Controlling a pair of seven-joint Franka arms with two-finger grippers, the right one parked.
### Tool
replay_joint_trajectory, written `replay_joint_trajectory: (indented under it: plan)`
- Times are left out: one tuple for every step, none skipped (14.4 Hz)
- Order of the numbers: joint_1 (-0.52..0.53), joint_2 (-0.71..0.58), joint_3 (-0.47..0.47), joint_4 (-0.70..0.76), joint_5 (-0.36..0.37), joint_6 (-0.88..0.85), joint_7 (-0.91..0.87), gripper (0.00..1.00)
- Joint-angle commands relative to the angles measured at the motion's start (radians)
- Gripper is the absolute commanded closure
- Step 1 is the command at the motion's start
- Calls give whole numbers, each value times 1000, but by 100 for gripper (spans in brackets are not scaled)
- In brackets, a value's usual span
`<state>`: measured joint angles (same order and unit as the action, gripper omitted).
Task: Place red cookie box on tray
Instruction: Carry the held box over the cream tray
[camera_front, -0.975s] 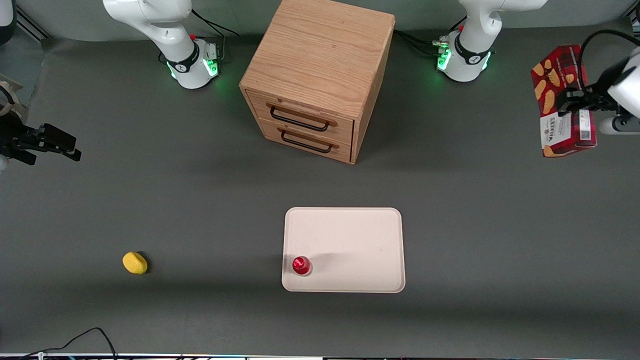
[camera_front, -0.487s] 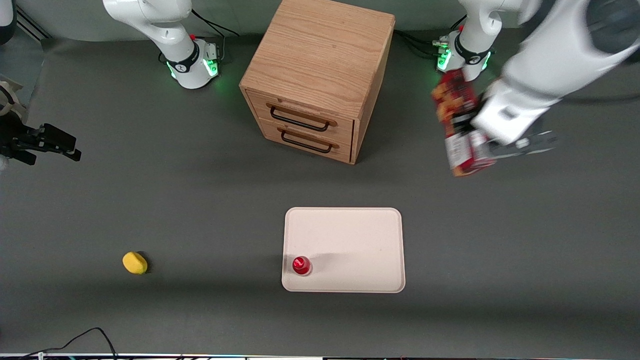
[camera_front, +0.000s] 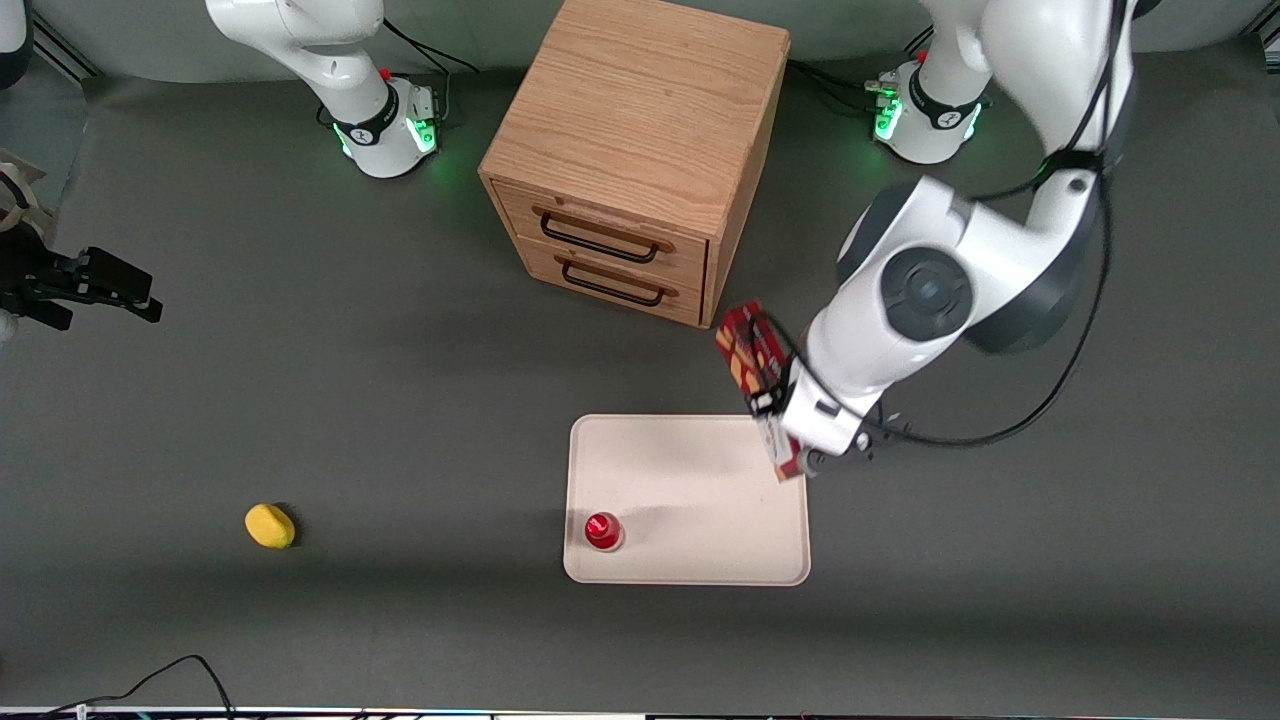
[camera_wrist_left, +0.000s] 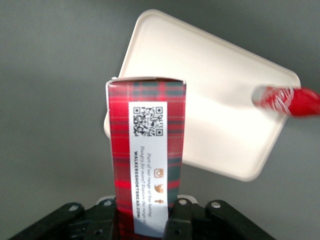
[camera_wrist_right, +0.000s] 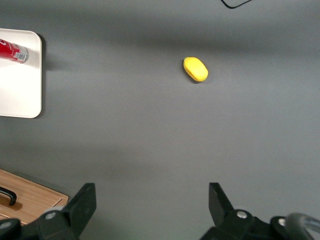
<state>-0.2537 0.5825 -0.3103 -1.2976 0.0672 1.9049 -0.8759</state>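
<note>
Red cookie box (camera_wrist_left: 146, 155) label: QR code, "WALKERSSHORTBREAD.COM"; held in tool (camera_wrist_left: 145, 225).

The front camera hangs high, looking steeply down over the whole dark grey worktop (camera_front: 400, 400), the light oak two-drawer cabinet (camera_front: 635, 150) farthest from it. The left wrist camera rides just above the black end effector (camera_wrist_left: 145, 220), close on the long tartan-red cardboard cookie box (camera_wrist_left: 146, 150), looking down past it at the flat cream-white rectangular tray (camera_wrist_left: 210, 115). The right wrist camera looks down from higher up. All three views share that tray.
</note>
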Motion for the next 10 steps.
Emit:
replay_joint_trajectory:
  plan:
    - [-13,91,5,26,101,90,-28,100]
    - [-13,98,10,-23,103,171,-26,100]
    - [-10,106,11,-72,106,248,-23,100]
    - [-7,118,19,-106,123,305,-23,100]
    - [-9,132,22,-130,143,344,-21,100]
    - [-7,134,22,-155,148,380,-21,100]
    - [-6,134,23,-176,148,401,-21,100]
    - [-3,135,28,-187,149,417,-20,100]
    - [-2,137,34,-205,151,439,-20,100]
    - [-4,137,37,-218,151,459,-20,100]
